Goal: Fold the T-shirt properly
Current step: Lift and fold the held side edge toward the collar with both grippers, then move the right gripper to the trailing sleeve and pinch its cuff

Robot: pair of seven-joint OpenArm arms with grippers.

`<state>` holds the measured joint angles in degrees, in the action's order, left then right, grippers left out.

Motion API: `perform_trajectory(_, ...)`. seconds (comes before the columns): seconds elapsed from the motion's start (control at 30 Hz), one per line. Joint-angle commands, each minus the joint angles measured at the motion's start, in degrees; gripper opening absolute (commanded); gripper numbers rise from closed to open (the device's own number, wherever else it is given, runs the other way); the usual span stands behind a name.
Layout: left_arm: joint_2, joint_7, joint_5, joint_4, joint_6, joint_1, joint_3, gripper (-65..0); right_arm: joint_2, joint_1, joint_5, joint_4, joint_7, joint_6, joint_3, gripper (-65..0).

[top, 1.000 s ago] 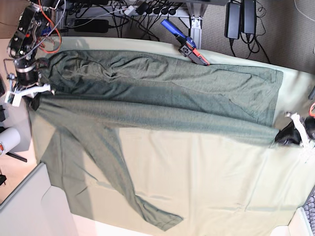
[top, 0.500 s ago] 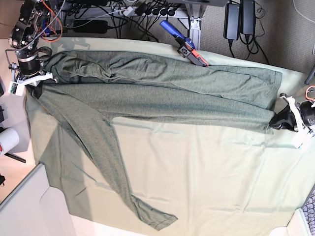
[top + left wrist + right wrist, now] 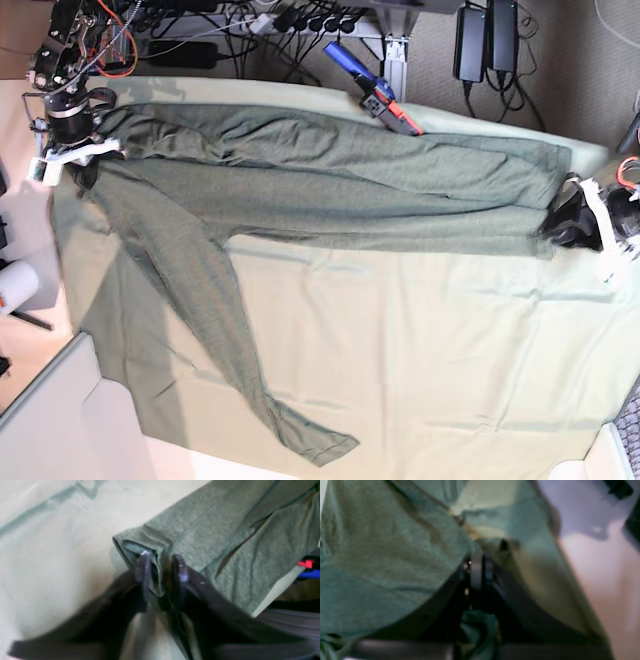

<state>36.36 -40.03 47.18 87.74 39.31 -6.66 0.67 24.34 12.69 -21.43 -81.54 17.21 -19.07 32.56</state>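
The T-shirt lies folded lengthwise along the far side of the mint-green table cloth. One long sleeve trails toward the near edge. My left gripper is at the shirt's right end. In the left wrist view it is slightly open around a folded corner of the shirt. My right gripper is at the shirt's left end. In the blurred right wrist view it is shut on a pinch of shirt fabric.
A blue and red tool lies at the table's far edge, beside the shirt. Cables and power bricks are on the floor behind. A white roll stands off the left edge, a grey board at the near left.
Both grippers have moved toward the far edge, carrying the shirt's folded edge over its body. The trailing sleeve has been dragged along, and more table cloth shows.
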Motion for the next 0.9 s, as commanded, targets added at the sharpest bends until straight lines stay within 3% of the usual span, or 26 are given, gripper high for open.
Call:
perform_trajectory(0.0, 1.09, 1.64, 0.96, 0.90, 0.69, 0.76, 0.55, -38.4, 0.94, -0.42, -0.37, -0.90, -1.25, 0.20, 0.66, -61.3)
perform_trajectory(0.1, 1.09, 2.56, 0.96, 0.90, 0.69, 0.76, 0.55, -29.7, -0.09, -0.44, 0.04, -0.90, -1.27, 0.20, 0.66, -35.0)
perform_trajectory(0.17, 1.11, 2.51, 0.96, 0.90, 0.69, 0.79, 0.55, -29.3, -0.44, -0.44, 0.04, -0.92, -1.27, 0.22, 0.79, -28.3)
perform_trajectory(0.37, 1.11, 2.51, 1.46, 1.55, 0.69, 0.79, 1.33, -29.3, -0.55, -0.59, -2.56, -3.26, -1.29, 0.20, 4.55, -28.2)
perform_trajectory(0.53, 1.11, 2.54, 2.03, 3.80, 0.69, 0.81, 3.87, -29.3, -2.75, -2.45, -6.71, -11.87, -0.72, 0.13, 7.30, -28.2)
perform_trajectory(0.67, 1.11, 1.86, 3.41, 6.40, 0.69, 0.76, 4.13, -29.3, -5.16, -8.09, -4.68, -13.79, -0.39, -0.04, 1.27, -28.2)
perform_trajectory(0.77, 1.11, -1.03, 5.46, 7.93, 0.69, 0.72, 4.13, -29.3, -8.46, -14.01, 1.84, -10.93, -0.46, 0.04, -6.34, -28.2)
perform_trajectory(0.87, 1.14, -1.42, 5.97, 8.00, 0.69, 0.74, 4.13, -29.3, -12.15, -20.33, 9.51, -4.35, -1.22, 2.93, -14.08, -28.2)
